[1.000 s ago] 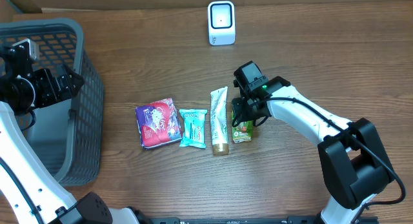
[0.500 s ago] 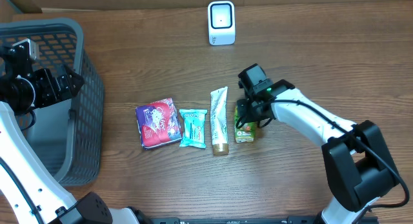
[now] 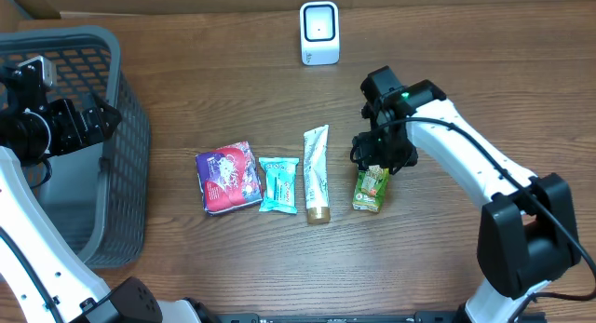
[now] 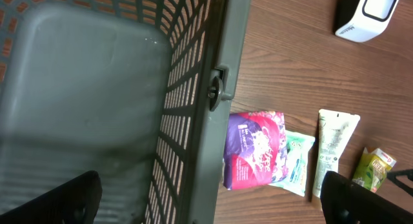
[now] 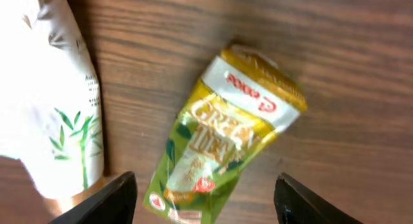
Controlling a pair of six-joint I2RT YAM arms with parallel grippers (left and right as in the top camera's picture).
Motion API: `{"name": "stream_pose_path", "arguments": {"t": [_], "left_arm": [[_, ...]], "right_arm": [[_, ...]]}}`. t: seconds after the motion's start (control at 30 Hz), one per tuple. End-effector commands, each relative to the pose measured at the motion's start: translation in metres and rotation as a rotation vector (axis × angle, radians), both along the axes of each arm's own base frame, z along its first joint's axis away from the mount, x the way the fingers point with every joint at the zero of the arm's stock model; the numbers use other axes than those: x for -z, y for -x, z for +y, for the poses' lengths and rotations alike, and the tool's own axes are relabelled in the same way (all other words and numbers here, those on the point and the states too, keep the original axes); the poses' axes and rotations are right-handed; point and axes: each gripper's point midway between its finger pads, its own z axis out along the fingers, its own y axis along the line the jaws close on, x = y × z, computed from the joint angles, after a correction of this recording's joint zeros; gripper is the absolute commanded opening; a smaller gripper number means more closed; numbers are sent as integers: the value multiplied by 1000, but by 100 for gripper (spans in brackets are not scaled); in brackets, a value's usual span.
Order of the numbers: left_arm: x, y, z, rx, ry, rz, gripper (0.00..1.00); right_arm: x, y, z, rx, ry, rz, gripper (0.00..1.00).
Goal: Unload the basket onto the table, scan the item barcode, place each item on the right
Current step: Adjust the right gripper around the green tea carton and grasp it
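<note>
The green tea carton [image 3: 371, 189] lay flat on the tabletop [image 3: 233, 90], just beside the toothpaste tube [image 3: 317, 174] and well apart from the white scanner [image 3: 319, 33]. The right gripper [image 3: 379, 159] hung over one end of it, fingers spread, grasping nothing. The left gripper [image 3: 101, 120] stood spread wide and empty over the basket [image 3: 130, 174].

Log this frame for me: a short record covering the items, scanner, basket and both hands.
scanner: upright, far side, apart from the items
basket: left side
row, left to right: purple pack, teal packet, tube, carton
carton: lying flat beside the tube, not gripped
right hand: open, above the carton
left hand: open, over the basket
</note>
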Motion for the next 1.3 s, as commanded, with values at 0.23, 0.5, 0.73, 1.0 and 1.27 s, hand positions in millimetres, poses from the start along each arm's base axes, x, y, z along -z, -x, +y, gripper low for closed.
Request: {"name": "stream_pose_path", "arguments": {"t": [0.23, 0.5, 0.73, 1.0, 1.27], "left_arm": [[2, -1, 0, 3, 0, 6, 100], [2, -1, 0, 3, 0, 6, 100], [2, -1, 0, 3, 0, 6, 100], [2, -1, 0, 3, 0, 6, 100], [2, -1, 0, 3, 0, 6, 100]], "right_arm": [[23, 15, -31, 218, -202, 144, 66], [50, 30, -12, 227, -377, 172, 66], [72, 34, -5, 248, -441, 135, 62], [75, 25, -4, 242, -458, 85, 41], [65, -3, -9, 254, -485, 1, 27]]}}
